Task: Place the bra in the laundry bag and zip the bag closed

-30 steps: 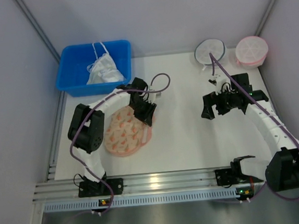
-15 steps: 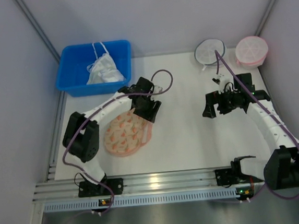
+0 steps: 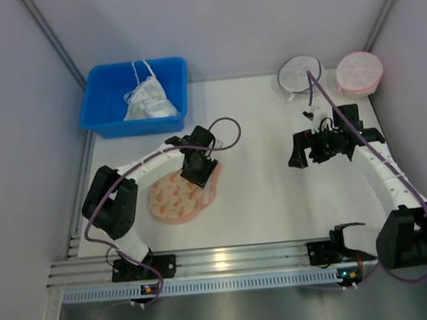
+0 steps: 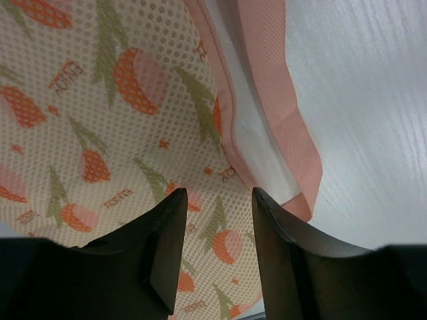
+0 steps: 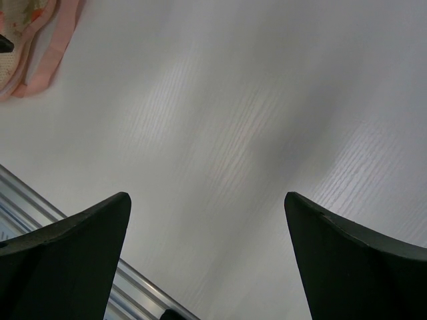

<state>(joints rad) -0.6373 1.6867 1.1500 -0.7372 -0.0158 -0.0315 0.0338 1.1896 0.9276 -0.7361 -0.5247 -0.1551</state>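
Note:
The laundry bag (image 3: 178, 196) lies closed-looking on the white table, peach with orange floral print. In the left wrist view its printed mesh (image 4: 113, 113) and pink zipper rim (image 4: 280, 107) fill the frame. My left gripper (image 3: 197, 169) hovers over the bag's upper right end, its jaws (image 4: 219, 200) partly open with only the bag's surface showing between them. My right gripper (image 3: 297, 157) hangs wide open over bare table, holding nothing (image 5: 207, 200); the bag's edge (image 5: 30, 47) shows at the top left of its view. The bra is hidden.
A blue bin (image 3: 101, 114) at the back left holds a white garment with string straps (image 3: 148, 102). A round white mesh pouch (image 3: 300, 72) and a round pink pouch (image 3: 359, 72) sit at the back right. An aluminium rail (image 3: 222, 260) runs along the near edge.
My left gripper drifted up and right off the bag's end, then came back down-left onto it, its jaws now wider than before. The right arm barely moved.

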